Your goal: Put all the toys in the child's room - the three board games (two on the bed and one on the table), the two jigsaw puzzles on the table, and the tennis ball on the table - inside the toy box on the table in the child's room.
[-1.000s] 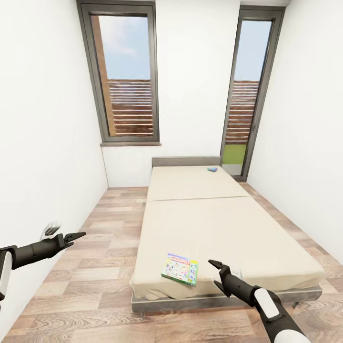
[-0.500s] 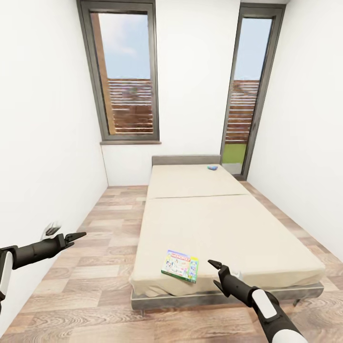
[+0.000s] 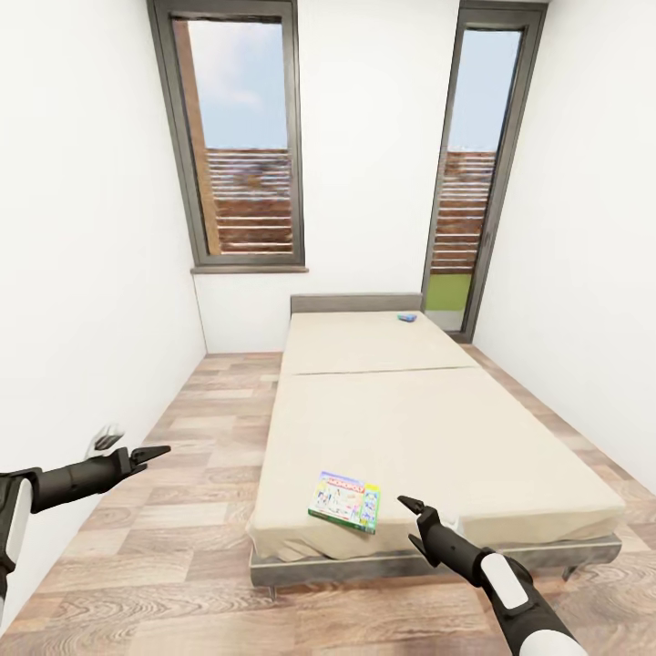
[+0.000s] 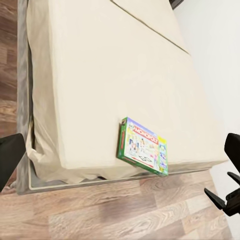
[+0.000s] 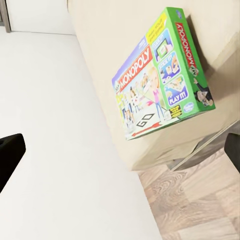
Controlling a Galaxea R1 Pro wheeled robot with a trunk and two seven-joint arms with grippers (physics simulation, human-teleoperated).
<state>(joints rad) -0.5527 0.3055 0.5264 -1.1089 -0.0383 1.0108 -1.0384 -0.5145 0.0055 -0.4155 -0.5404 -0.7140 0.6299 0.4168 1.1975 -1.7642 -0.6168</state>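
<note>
Green MONOPOLY board game [image 3: 344, 500] lies flat near bed [image 3: 437, 437] foot edge, long axis approx. across the mattress. Small blue box [image 3: 406, 317], blurry, by headboard. Left end effector [image 3: 148, 452] and right end effector [image 3: 412, 521] both spread, empty.

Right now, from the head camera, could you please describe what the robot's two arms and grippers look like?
Both arms share one design: a glossy white shell on the forearm, then a matte black tapering wrist. Each ends in a black gripper with two thin pointed fingers. The left gripper and the right gripper look alike. No cables or markings can be made out.
</note>
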